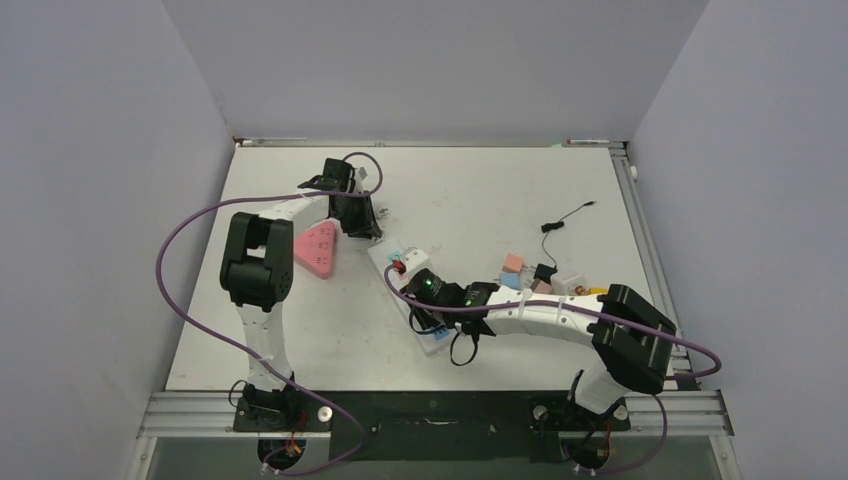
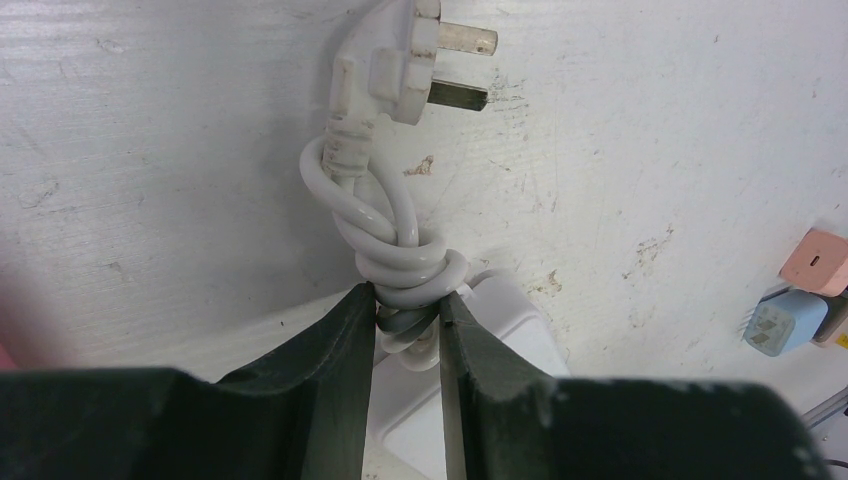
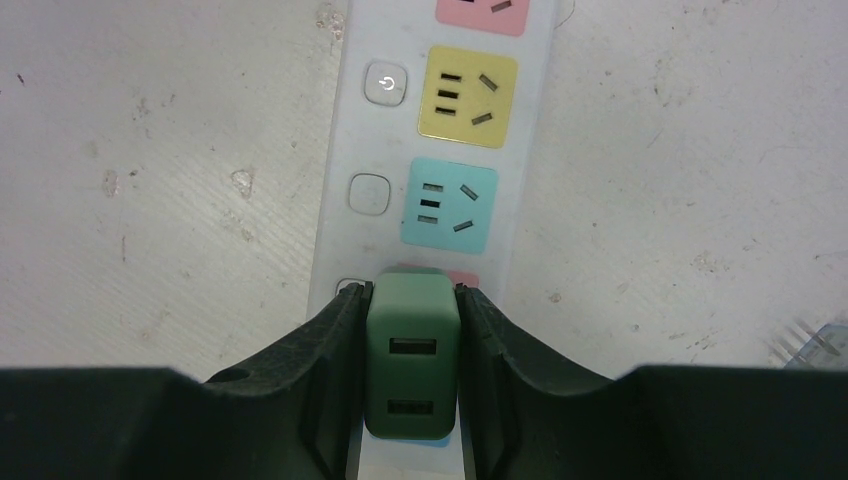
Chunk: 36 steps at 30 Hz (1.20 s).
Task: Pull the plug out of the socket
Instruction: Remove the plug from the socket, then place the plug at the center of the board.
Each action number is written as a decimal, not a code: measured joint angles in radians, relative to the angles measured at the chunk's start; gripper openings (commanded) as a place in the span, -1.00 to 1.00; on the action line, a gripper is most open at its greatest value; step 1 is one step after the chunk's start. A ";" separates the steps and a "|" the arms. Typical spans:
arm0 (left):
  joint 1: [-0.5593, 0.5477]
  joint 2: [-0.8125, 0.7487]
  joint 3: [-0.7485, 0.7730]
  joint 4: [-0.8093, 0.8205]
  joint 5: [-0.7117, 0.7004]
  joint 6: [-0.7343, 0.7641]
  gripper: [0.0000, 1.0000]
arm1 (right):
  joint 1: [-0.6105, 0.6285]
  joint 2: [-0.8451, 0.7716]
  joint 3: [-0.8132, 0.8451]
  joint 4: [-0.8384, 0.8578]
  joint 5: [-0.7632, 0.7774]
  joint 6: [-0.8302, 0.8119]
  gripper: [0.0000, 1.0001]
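Extraction is the step in hand: your right gripper [image 3: 412,300] pinches the green USB charger [image 3: 412,350], which appears seated in the pink socket [image 3: 465,283] of the power strip [image 3: 338,230], while your left gripper [image 2: 405,305] clamps the strip's knotted white cord [image 2: 400,262]; next, pull straight up, likely bracing the strip

Matt plastic is shown by the green plug [image 3: 412,350], smooth plastic by the white power strip [image 3: 332,240]. The table [image 3: 150,150] is seen scuffed, the coiled cable [image 2: 400,262] glossy.
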 measured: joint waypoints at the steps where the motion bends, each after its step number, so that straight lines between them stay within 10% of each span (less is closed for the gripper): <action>1: 0.000 0.000 0.000 0.000 0.000 0.000 -1.00 | 0.000 0.000 0.001 -0.002 0.000 0.000 -0.89; 15: 0.006 0.000 0.000 0.002 0.000 0.000 -1.00 | -0.069 -0.072 0.029 -0.082 -0.047 0.000 -0.89; 36: 0.009 -0.005 0.000 0.004 -0.014 0.047 -0.85 | -0.547 -0.187 -0.175 -0.018 -0.260 0.069 -0.87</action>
